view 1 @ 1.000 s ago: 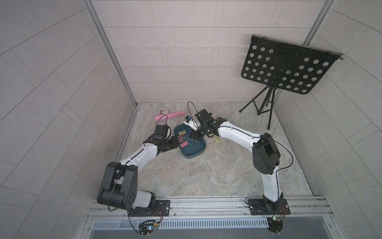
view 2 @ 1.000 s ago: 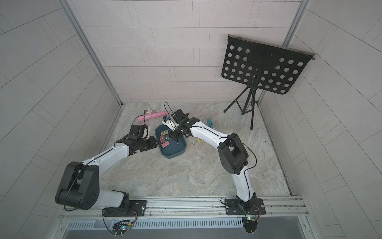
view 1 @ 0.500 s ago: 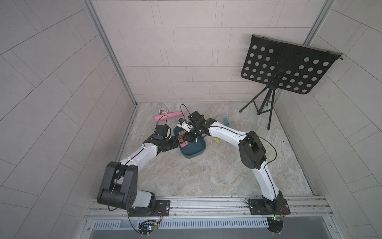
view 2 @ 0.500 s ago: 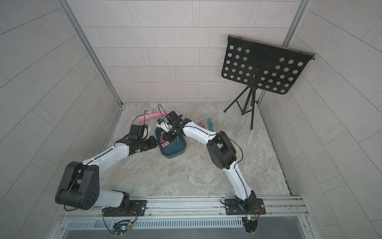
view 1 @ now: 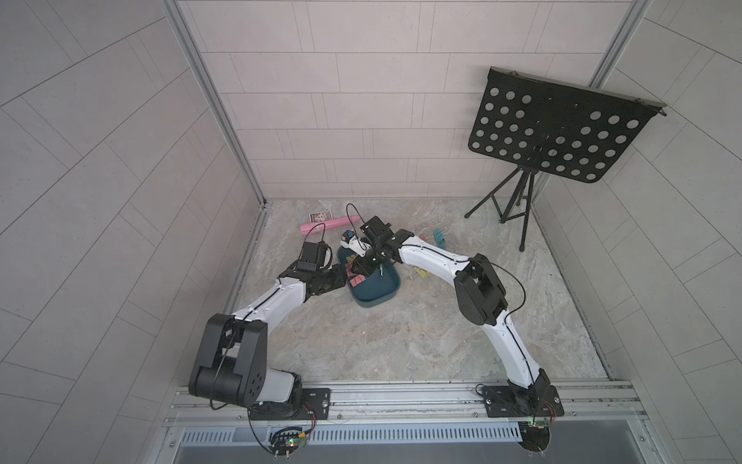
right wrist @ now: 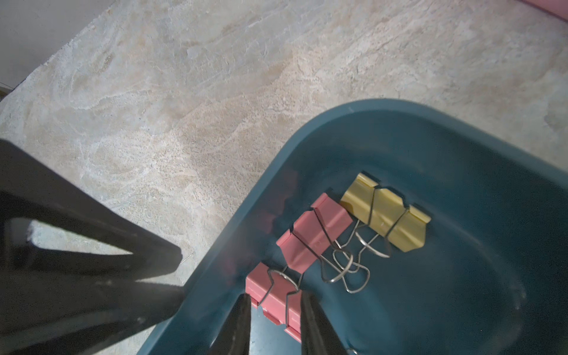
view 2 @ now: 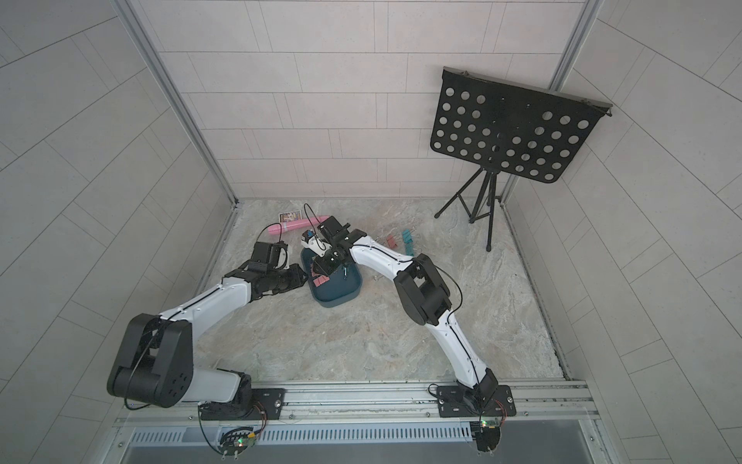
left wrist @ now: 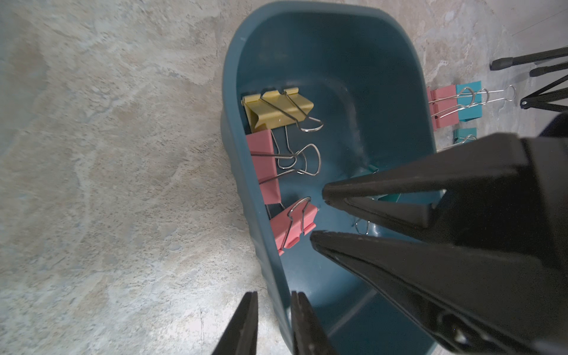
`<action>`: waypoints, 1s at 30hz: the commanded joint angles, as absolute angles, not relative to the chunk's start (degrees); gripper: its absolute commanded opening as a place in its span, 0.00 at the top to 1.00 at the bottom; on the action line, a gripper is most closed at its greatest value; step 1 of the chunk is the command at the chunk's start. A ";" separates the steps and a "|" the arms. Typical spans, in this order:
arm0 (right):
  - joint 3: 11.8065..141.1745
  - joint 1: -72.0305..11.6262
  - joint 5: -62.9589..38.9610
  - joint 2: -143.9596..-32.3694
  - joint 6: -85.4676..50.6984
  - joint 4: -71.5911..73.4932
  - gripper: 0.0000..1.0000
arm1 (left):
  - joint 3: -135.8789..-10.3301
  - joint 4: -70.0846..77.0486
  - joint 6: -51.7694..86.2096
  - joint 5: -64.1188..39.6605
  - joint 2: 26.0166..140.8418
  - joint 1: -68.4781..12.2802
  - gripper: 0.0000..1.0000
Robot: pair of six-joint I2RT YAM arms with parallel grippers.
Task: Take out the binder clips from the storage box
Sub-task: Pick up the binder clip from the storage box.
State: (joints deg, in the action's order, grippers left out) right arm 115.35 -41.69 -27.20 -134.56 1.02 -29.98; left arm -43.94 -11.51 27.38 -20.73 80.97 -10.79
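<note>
The storage box (view 1: 377, 293) is sitting on the table (view 1: 361, 345), a bit far and left of the middle. I am seeing binder clips (left wrist: 264, 163) lying inside along its left wall, two pink and one yellow. My right gripper (right wrist: 275, 295) is reaching in, with its fingers a little apart and the nearest pink clip (right wrist: 273, 309) between them. My left gripper (left wrist: 274, 293) is at the box's left wall, its fingers apart. Other clips (view 1: 441, 237) are lying on the table to the right.

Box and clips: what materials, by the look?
The storage box: probably moulded plastic, dark teal, semi-gloss; rounded seamless walls with soft highlights. The binder clips: likely painted sheet metal, matte pink and yellow, crisp folds; handles bare shiny steel-like wire.
</note>
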 commanded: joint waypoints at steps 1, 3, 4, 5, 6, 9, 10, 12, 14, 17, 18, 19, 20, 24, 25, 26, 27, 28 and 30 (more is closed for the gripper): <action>116.83 -42.01 -27.33 -136.23 0.75 -31.57 0.69 | -43.15 -12.24 26.71 -20.83 80.44 -10.90 0.72; 117.71 -42.02 -27.33 -136.88 0.86 -32.11 0.69 | -43.16 -12.22 26.72 -20.76 80.34 -10.87 0.72; 118.13 -42.01 -27.42 -137.31 0.85 -32.47 0.69 | -43.15 -12.26 26.72 -20.77 80.48 -10.91 0.72; 118.50 -42.01 -27.42 -137.67 0.83 -32.67 0.69 | -43.18 -12.24 26.72 -20.87 80.43 -10.92 0.72; 118.89 -42.01 -27.47 -138.00 0.80 -32.86 0.69 | -43.24 -12.22 26.71 -20.88 80.44 -10.94 0.72; 119.59 -42.01 -27.75 -138.75 0.83 -33.20 0.69 | -43.25 -12.22 26.63 -20.85 80.42 -10.90 0.72; 119.83 -42.01 -27.70 -138.97 0.88 -33.29 0.69 | -43.24 -12.22 26.62 -20.85 80.46 -10.93 0.72; 120.10 -42.01 -27.82 -139.21 0.85 -33.27 0.69 | -43.25 -12.22 26.58 -20.90 80.45 -10.93 0.72; 120.32 -42.01 -28.18 -139.39 0.87 -33.30 0.70 | -43.29 -12.23 26.63 -20.91 80.45 -10.95 0.72; 120.55 -42.01 -28.45 -139.56 0.84 -33.30 0.73 | -43.24 -12.30 26.63 -20.88 80.50 -10.95 0.72; 120.59 -42.02 -28.56 -139.68 0.90 -33.26 0.75 | -43.24 -12.30 26.63 -20.85 80.47 -10.95 0.72; 120.59 -42.01 -28.65 -139.77 0.94 -33.27 0.77 | -43.24 -12.30 26.63 -20.88 80.49 -10.90 0.72; 120.59 -42.01 -28.72 -139.78 0.96 -33.39 0.79 | -43.24 -12.30 26.61 -20.87 80.49 -10.95 0.72; 120.59 -42.01 -29.18 -139.69 0.98 -33.34 0.89 | -43.33 -12.40 26.63 -20.91 80.33 -10.90 0.72; 120.54 -42.01 -29.25 -139.53 0.96 -33.39 0.91 | -43.34 -12.39 26.51 -20.87 80.34 -10.90 0.72; 120.46 -42.01 -29.41 -139.42 0.92 -33.39 0.93 | -43.33 -12.39 26.53 -20.85 80.34 -10.94 0.72; 120.35 -42.01 -29.53 -139.18 0.97 -33.34 0.94 | -43.33 -12.53 26.54 -20.87 80.34 -10.94 0.72; 120.13 -42.01 -29.59 -138.89 0.97 -33.35 0.96 | -43.33 -12.48 26.54 -20.77 80.33 -10.95 0.72; 119.56 -41.93 -29.58 -138.06 0.97 -33.23 0.97 | -43.45 -12.57 26.56 -20.83 80.33 -10.95 0.72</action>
